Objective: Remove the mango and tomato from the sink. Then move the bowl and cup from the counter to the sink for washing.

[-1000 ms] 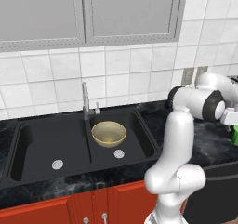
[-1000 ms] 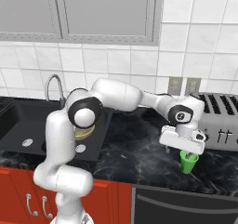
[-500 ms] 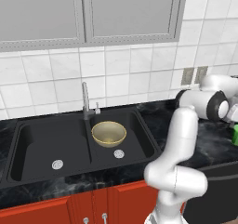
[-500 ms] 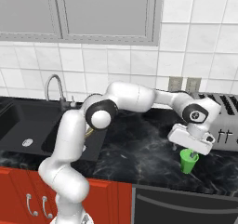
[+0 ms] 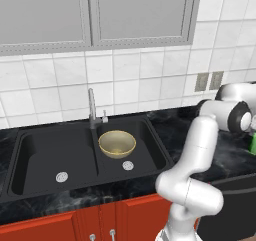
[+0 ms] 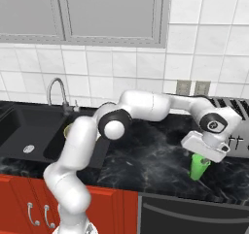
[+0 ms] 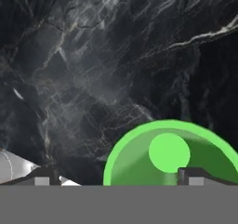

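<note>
Bowl (image 5: 117, 143) in sink (image 5: 30, 152) | cup (image 6: 199, 165) right, upright on bench (image 6: 146, 165) | fingers (image 6: 203, 153) spread wide above cup, gripping nothing

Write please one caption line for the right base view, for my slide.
Open hand above the green cup on the dark counter, right of the sink.
</note>
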Available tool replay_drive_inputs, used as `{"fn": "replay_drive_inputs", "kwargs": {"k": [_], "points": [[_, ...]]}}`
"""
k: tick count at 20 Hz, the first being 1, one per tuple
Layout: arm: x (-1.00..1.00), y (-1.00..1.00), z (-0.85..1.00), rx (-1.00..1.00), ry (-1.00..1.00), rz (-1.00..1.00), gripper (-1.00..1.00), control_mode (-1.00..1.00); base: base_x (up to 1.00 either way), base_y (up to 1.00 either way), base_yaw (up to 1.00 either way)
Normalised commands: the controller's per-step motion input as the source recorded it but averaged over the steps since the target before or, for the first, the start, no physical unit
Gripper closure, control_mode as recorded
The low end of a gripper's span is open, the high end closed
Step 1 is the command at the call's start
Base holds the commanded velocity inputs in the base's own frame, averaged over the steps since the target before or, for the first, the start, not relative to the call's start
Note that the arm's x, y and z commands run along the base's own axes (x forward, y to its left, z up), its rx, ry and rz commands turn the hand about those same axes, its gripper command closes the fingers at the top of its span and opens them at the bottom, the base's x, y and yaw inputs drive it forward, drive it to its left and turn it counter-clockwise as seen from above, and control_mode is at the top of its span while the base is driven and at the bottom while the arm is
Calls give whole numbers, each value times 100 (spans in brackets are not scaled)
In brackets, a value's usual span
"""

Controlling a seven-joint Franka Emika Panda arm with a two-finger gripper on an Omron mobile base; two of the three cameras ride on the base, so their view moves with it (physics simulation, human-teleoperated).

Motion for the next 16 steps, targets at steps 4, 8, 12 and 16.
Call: {"fn": "replay_drive_inputs", "kwargs": {"k": [4,8,12,16], "points": [[-2,7,-12,0,-21,0,-100,-100,0,0,0],[-27,21,-20,-3,-27,0,-100,-100,0,0,0],[-35,36,-21,-15,-31,-2,-100,-100,0,0,0],[-14,40,-10,-24,-12,-9,100,-100,0,0,0]]}}
